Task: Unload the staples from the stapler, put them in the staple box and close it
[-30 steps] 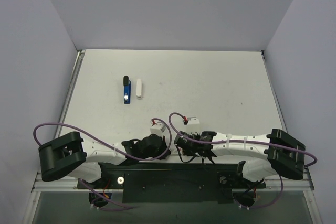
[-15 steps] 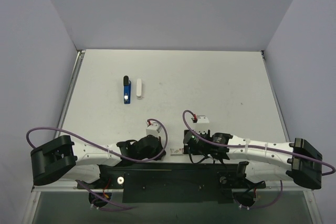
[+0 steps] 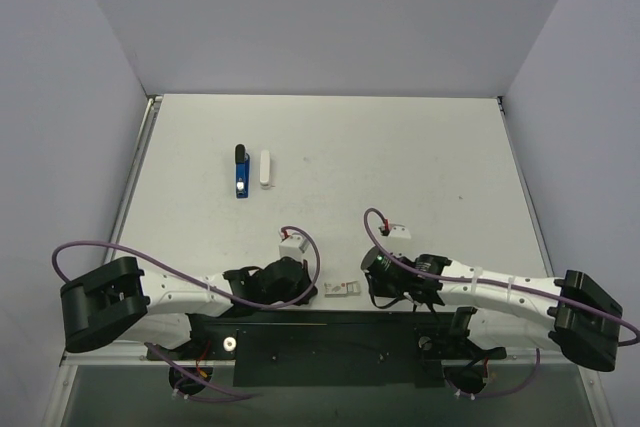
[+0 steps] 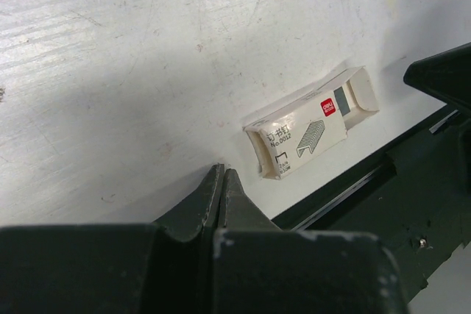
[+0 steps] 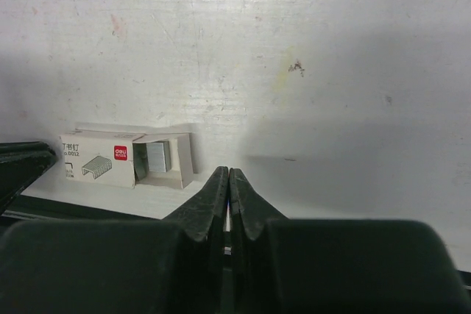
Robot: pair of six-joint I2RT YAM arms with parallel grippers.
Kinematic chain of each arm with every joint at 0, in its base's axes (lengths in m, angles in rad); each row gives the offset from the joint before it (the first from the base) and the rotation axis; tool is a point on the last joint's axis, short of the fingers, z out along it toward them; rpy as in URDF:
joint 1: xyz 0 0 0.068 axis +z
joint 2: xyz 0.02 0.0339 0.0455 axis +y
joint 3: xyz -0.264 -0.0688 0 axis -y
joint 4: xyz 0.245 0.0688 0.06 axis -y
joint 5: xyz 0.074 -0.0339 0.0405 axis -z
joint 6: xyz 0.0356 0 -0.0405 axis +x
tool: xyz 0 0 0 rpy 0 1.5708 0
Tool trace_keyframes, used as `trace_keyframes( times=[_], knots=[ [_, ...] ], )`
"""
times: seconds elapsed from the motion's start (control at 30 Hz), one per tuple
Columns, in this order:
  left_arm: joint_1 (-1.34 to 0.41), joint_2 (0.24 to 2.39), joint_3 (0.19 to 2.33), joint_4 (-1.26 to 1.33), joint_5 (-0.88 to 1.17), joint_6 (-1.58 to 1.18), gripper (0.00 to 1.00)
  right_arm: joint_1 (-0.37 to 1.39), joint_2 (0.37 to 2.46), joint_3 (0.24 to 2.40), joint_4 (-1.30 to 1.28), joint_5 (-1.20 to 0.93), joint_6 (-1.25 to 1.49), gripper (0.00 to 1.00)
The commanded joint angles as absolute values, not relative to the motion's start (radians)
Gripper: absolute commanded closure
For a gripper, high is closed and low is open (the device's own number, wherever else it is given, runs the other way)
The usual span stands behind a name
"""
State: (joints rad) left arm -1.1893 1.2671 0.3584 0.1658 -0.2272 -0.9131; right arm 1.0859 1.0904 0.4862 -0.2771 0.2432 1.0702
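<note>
The small blue stapler (image 3: pixel 240 173) with a black end lies at the far left of the table, a short white piece (image 3: pixel 265 168) beside it. Both grippers are far from it, low at the near edge. My left gripper (image 4: pixel 222 173) is shut with nothing in it. My right gripper (image 5: pixel 227 173) is shut and empty too. Between them lies a small white staple box (image 3: pixel 342 289), flat on the table. Its end is open, and grey staples (image 5: pixel 157 157) show inside. In the left wrist view the staple box (image 4: pixel 309 131) sits just right of my fingertips.
The black base rail (image 3: pixel 330 332) runs along the table's near edge, right in front of the box. Purple cables (image 3: pixel 90 247) loop off both arms. White walls close in the table (image 3: pixel 400 167) on the left, right and far sides.
My right arm has moved slightly to the right. The staple box now lies free on the table. My left arm has barely moved.
</note>
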Motion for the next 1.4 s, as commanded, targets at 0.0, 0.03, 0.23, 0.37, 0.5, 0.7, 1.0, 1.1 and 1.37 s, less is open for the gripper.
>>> trace_keyframes(
  times=[0.0, 0.03, 0.23, 0.37, 0.5, 0.7, 1.0, 1.1, 1.37],
  knots=[
    [-1.189, 1.302, 0.371, 0.184, -0.215, -0.911, 1.00, 1.081, 1.130, 0.476, -0.239, 0.216, 1.081, 1.00],
    [-1.189, 1.307, 0.371, 0.187, -0.210, -0.911, 1.00, 1.081, 1.146, 0.476, -0.223, 0.213, 1.081, 1.00],
    [-1.189, 1.328, 0.371, 0.209, -0.203, -0.914, 1.00, 1.083, 1.198, 0.485, -0.175, 0.183, 1.078, 1.00],
    [-1.189, 1.350, 0.374, 0.224, -0.192, -0.914, 1.00, 1.088, 1.227, 0.495, -0.158, 0.175, 1.077, 1.00],
    [-1.195, 1.368, 0.383, 0.233, -0.187, -0.914, 1.00, 1.101, 1.252, 0.512, -0.150, 0.170, 1.074, 1.00],
    [-1.200, 1.373, 0.380, 0.241, -0.189, -0.920, 1.00, 1.114, 1.284, 0.537, -0.138, 0.166, 1.072, 1.00],
    [-1.201, 1.371, 0.380, 0.238, -0.190, -0.922, 1.00, 1.140, 1.345, 0.580, -0.109, 0.161, 1.081, 1.00],
    [-1.201, 1.371, 0.390, 0.229, -0.190, -0.917, 1.00, 1.154, 1.373, 0.604, -0.101, 0.156, 1.074, 1.00],
    [-1.201, 1.345, 0.394, 0.204, -0.199, -0.917, 1.00, 1.166, 1.436, 0.660, -0.092, 0.147, 1.057, 1.00]
  ],
)
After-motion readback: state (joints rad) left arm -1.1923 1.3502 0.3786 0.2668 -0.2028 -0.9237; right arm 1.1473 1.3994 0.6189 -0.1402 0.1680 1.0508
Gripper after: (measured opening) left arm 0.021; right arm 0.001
